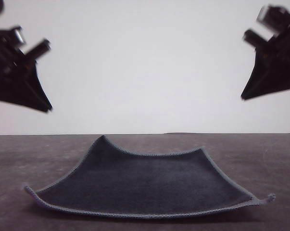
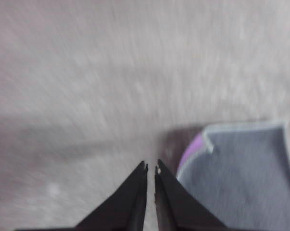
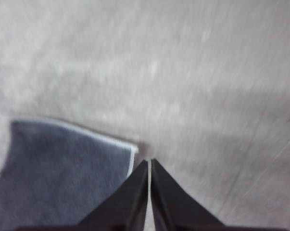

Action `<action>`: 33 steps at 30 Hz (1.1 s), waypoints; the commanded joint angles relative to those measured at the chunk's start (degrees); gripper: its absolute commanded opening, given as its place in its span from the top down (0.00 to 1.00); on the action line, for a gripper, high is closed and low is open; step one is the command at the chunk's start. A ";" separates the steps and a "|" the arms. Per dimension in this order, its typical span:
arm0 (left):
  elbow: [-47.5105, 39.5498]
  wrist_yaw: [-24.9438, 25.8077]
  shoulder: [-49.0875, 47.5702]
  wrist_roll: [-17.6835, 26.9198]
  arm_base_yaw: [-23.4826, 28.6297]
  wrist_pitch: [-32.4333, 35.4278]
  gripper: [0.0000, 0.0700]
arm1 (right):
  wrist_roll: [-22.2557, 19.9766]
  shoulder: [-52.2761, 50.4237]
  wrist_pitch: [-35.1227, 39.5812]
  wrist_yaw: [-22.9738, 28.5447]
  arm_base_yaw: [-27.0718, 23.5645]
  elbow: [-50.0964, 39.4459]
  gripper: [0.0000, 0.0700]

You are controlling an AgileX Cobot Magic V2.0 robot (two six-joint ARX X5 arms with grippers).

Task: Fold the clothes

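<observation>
Cloth (image 1: 145, 180) lies spread flat on the table (image 1: 29, 154), dark grey face up, centred between the 2 arms. The light grey edging runs all round it. Near corners curl up slightly at both ends of the front edge. A sliver of purple underside shows at 1 lifted corner in the left wrist view (image 2: 195, 147).

Left gripper (image 1: 31, 89) hangs high above the table, out to the left of the cloth and well clear of it. Right gripper (image 1: 258, 84) mirrors it on the right, also high and clear. Both hold nothing. In the wrist views each pair of fingers is drawn nearly together: left gripper (image 2: 151, 168) shows a hairline gap, right gripper (image 3: 149, 163) looks pressed tip to tip.

Key relation: the cloth is roughly square, so no long axis to favour. Each gripper sits above and outboard of its own side of the cloth, about equally far off. In the left wrist view a cloth corner (image 2: 209, 142) lies just beside the fingertips' line; in the right wrist view a corner (image 3: 132, 149) likewise.

Judgement: fold not yet started. Next move likely calls for both grippers to open, drop, and take matching corners.
</observation>
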 commanded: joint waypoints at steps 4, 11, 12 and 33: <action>1.03 0.24 3.23 1.91 -2.43 0.40 0.96 | -1.36 4.05 0.13 -0.33 1.57 0.96 0.99; 1.03 0.34 3.76 2.12 -4.20 0.35 0.96 | -2.14 5.94 -0.36 -1.39 2.31 0.96 0.98; 1.03 0.55 3.76 2.12 -4.25 0.28 0.96 | -2.28 5.94 -0.31 -1.64 2.38 0.96 0.94; 1.03 3.11 5.21 0.99 -5.67 0.83 0.55 | -2.66 6.12 0.85 -2.86 3.69 0.96 0.35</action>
